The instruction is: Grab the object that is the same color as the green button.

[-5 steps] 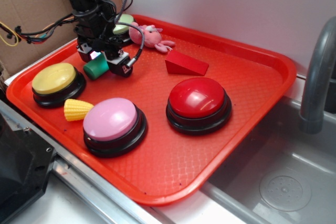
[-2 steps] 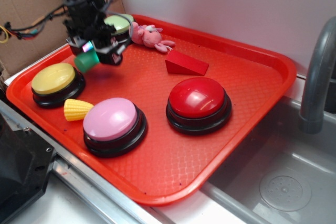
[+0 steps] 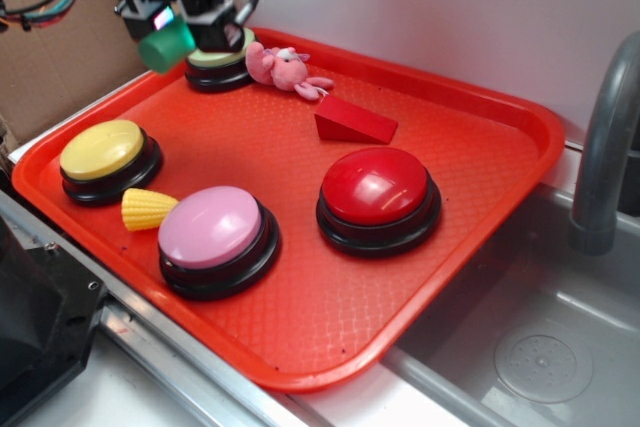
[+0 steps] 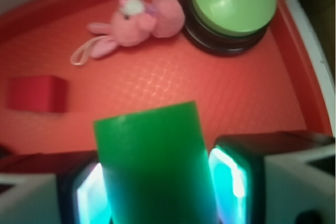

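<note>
From the exterior view, you've got the gripper (image 3: 170,29) high at the back-left corner of the red tray (image 3: 470,247), and the green cylinder (image 3: 165,45) hangs clamped in it, clear of the tray floor. Right beside it, just behind and to the right, sits the green button (image 3: 222,59), partly hidden by the arm. The pink plush bunny (image 3: 285,69) lies next to that button, the red wedge (image 3: 353,119) a little farther along. Nearer the front you see the yellow button (image 3: 105,155), the yellow corn piece (image 3: 147,209), the pink button (image 3: 215,235) and the red button (image 3: 378,195), all apart from the gripper.

Now the wrist view: the green cylinder (image 4: 155,166) fills the middle, and the lit fingers (image 4: 228,179) press against it on either side, so you're holding it firmly with a fairly wide grip. Below, the green button (image 4: 233,1) and the bunny (image 4: 139,19) sit on the tray floor, the wedge (image 4: 37,94) off to the left.

By my read, the grab is done: right colour, lifted free. All that's left is keeping your hold.
</note>
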